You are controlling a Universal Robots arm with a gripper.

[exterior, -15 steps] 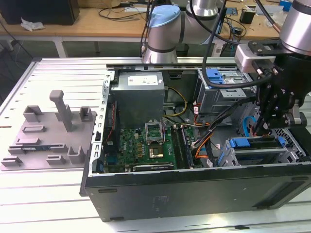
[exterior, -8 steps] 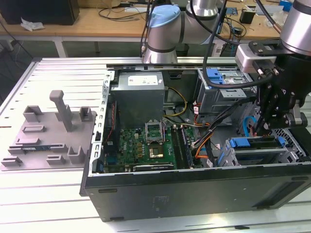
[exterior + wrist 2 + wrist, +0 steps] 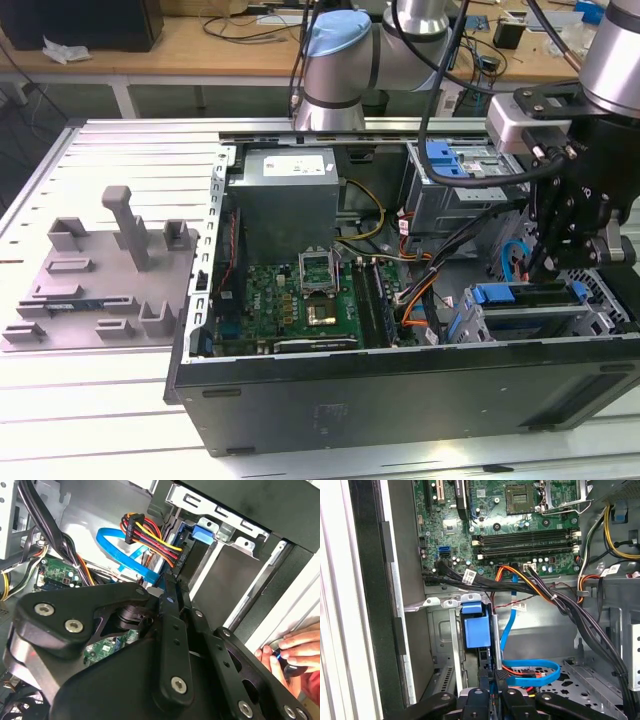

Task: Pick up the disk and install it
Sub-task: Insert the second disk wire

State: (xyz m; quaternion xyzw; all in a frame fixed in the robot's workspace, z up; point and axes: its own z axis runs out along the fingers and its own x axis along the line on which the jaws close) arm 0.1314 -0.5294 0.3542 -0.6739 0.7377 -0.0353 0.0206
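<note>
The single claw (image 3: 562, 262) hangs inside the open computer case (image 3: 400, 390), at the exterior view's right, right above the drive bay in the near corner. In both wrist views its tip (image 3: 493, 687) lies close against the disk (image 3: 475, 630). The claw is nearly together, but I cannot tell whether it is clamped on the disk, since the black linkages crowd together there and hide the contact.

There is one disk. It stands on edge in the metal bay, its blue carrier end uppermost in the first wrist view. In the second wrist view it is seated between the bay's grey walls (image 3: 202, 532). In the exterior view its blue rail (image 3: 505, 294) sits just beside the claw.

One blue bracket (image 3: 445, 160) lies on top of the grey drive cage at the far side of the case, well apart from the claw. One green circuit board (image 3: 300, 300) covers the case floor, with one grey power box (image 3: 290, 175) behind it. One flat blue cable (image 3: 530, 671) loops beside the claw.

One grey moulded tray (image 3: 100, 275) rests on the desk (image 3: 90, 400) beside the case. One person's hands hold a small dark object, clear of the case.
</note>
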